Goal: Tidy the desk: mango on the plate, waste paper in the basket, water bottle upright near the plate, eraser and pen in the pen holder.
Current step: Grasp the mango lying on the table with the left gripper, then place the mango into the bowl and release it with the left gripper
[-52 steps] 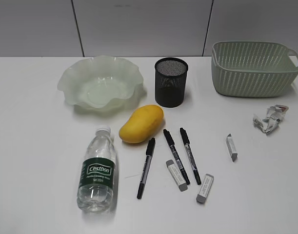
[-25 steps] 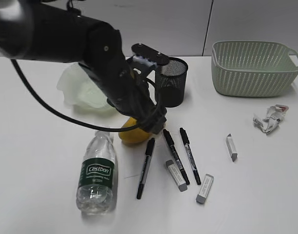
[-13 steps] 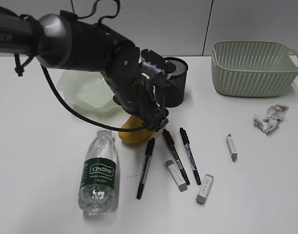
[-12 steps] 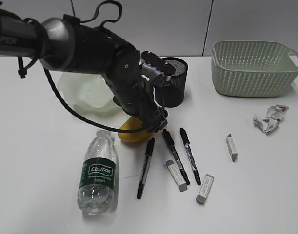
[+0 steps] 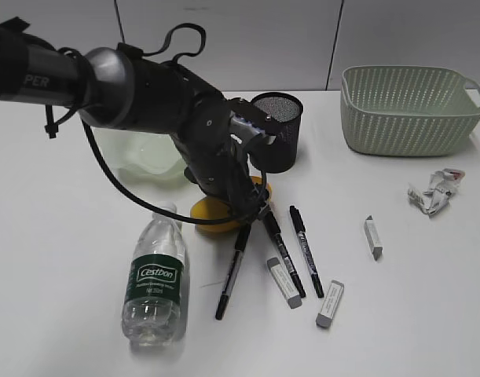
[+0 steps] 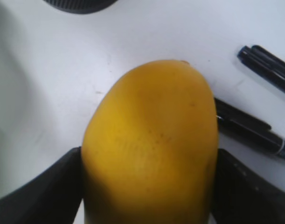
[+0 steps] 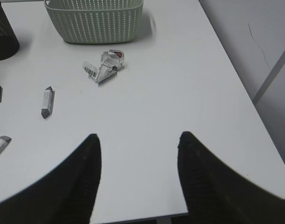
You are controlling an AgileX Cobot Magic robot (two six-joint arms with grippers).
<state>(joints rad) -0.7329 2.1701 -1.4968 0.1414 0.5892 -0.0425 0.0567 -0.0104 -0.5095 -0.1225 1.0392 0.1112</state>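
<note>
Two black fingers (image 6: 49,186) of the left gripper (image 6: 149,186) flank the mango (image 6: 151,140), jaws wide and pressed to its flanks, though a firm clamp cannot be confirmed. Taking the plate (image 5: 126,153) as landmark, the mango lies on the desk (image 5: 428,314) just in front of its near-right rim. Likely heavy, smooth and slippery, with skin that bruises; hold across its broad middle. The right gripper (image 7: 137,163) hangs half open over bare desk, far right of the plate, empty.
</note>
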